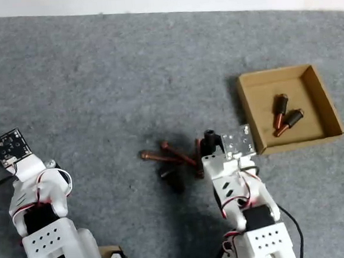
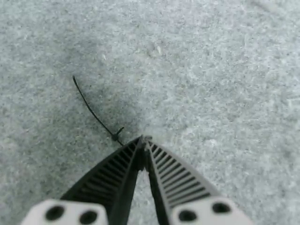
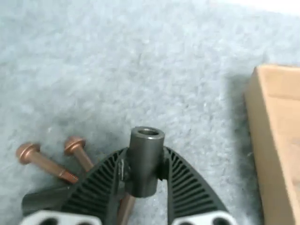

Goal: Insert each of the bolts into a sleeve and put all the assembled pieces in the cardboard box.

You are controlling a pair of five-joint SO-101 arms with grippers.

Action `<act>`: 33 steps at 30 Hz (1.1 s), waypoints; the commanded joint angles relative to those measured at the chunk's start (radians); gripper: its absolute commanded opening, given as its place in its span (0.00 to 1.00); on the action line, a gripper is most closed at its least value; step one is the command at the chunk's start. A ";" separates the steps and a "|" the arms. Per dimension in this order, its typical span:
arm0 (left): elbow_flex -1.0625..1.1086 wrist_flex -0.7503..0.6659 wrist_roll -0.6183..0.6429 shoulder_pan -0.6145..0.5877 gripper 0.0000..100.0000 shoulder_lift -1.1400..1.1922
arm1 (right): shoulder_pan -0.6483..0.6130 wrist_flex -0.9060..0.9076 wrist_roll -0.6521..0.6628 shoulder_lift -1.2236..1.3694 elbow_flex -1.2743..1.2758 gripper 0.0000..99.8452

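Right tool (image 3: 144,151) grips a sleeve (image 3: 146,164) — dark, hollow, upright.

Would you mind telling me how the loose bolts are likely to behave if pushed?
The bolts look like solid metal, so probably stiff and dense. Their round shanks and wider heads suggest they would roll in an arc, though the fuzzy mat likely slows them.

High view: from above, steeply down on the grey carpet (image 1: 97,69). Left wrist view: close above the carpet, along the left gripper (image 2: 144,140). Right wrist view: close, past the sleeve (image 3: 146,164) in the right gripper (image 3: 146,154); it shares 3 copper bolts (image 3: 47,163) and the cardboard box (image 3: 276,140) with the high view.
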 commanded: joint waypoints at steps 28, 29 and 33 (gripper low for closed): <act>-0.045 -0.012 -0.098 0.042 0.00 0.004 | 0.160 0.047 0.003 -0.314 0.131 0.00; -0.062 -0.012 -0.103 0.064 0.00 0.019 | 0.160 0.047 0.003 -0.314 0.131 0.00; -0.220 0.064 -0.104 0.145 0.00 0.147 | 0.160 0.074 0.003 -0.314 0.131 0.00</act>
